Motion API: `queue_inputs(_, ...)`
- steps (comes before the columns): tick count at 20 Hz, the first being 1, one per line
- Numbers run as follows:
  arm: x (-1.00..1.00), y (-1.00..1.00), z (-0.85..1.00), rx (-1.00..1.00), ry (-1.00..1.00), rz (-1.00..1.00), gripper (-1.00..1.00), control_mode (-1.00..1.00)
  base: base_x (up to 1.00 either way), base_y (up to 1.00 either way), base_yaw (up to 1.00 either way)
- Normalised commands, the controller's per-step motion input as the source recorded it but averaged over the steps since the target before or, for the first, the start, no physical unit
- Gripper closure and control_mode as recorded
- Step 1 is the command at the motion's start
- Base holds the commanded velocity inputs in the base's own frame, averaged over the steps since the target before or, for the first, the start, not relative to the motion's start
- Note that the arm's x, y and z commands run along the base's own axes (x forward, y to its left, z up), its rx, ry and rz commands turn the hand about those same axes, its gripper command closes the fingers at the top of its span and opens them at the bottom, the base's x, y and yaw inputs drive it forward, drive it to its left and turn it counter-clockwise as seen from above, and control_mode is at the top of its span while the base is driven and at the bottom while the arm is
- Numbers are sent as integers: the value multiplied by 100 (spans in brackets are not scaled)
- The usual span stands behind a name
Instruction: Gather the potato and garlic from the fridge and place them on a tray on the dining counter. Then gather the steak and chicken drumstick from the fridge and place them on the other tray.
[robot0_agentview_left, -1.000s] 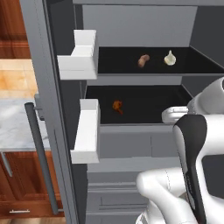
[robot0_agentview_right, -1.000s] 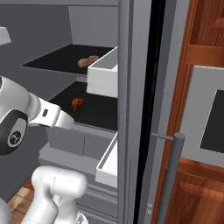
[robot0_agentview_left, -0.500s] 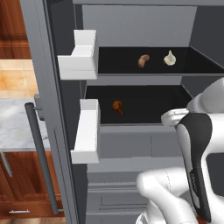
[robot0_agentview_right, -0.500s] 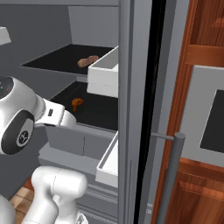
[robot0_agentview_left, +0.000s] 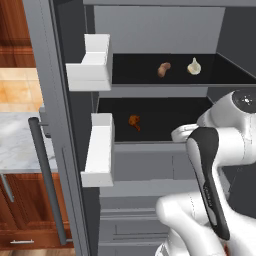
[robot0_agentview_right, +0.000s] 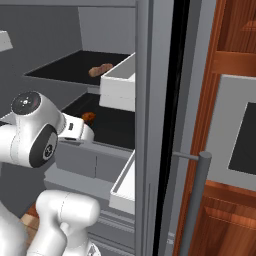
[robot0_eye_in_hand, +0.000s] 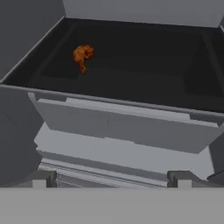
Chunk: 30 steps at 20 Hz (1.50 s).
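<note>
Now, nearest first: at the bottom edge of the hand view, gripper (robot0_eye_in_hand: 113, 179) with its two dark tips set wide apart, clasping nothing, aimed over the grey drawer front (robot0_eye_in_hand: 118, 127) into the open fridge (robot0_agentview_left: 150, 167). Behind it, in the lower right of the left base view, white arm (robot0_agentview_left: 210, 175) folded at the elbow; compared with a second ago, swung further in toward the fridge, the big round joint in the right base view now off the left edge and nearer the middle of the frame, with the wrist pushed forward over the drawer. Beyond the drawer, on the dark lower shelf (robot0_eye_in_hand: 144, 83), an orange-brown lump in the upper left of the hand view, most likely the chicken drumstick (robot0_eye_in_hand: 82, 56), lying alone and well apart from the tips. Higher and further back, on the upper shelf (robot0_agentview_left: 145, 75), potato (robot0_agentview_left: 163, 69) and, just to its right, the small off-white garlic (robot0_agentview_left: 194, 66), near each other but not touching, both exactly where they lay a second ago. No steak to be made out. Judging from this: nothing gathered yet, only the approach under way; aim presently level with the lower shelf, whereas the first pair called for sits one shelf up, so probably a lift of the hand needed before reaching deep toward the garlic or potato.
</note>
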Motion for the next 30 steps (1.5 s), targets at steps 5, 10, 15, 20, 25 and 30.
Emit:
queue_inputs(5,49,22,-11,1,-7,-13,-100,-100,0,0,0)
queue_inputs(10,46,13,-22,0,-3,0,-100,-100,0,0,0)
queue_inputs(15,51,0,-27,-2,3,0,-100,-100,0,0,0)
queue_inputs(20,76,0,-23,0,2,1,-100,-100,0,0,0)
queue_inputs(25,97,11,-1,3,7,9,-100,-100,0,0,0)
queue_inputs(30,79,36,-13,2,0,10,-100,-100,0,0,0)
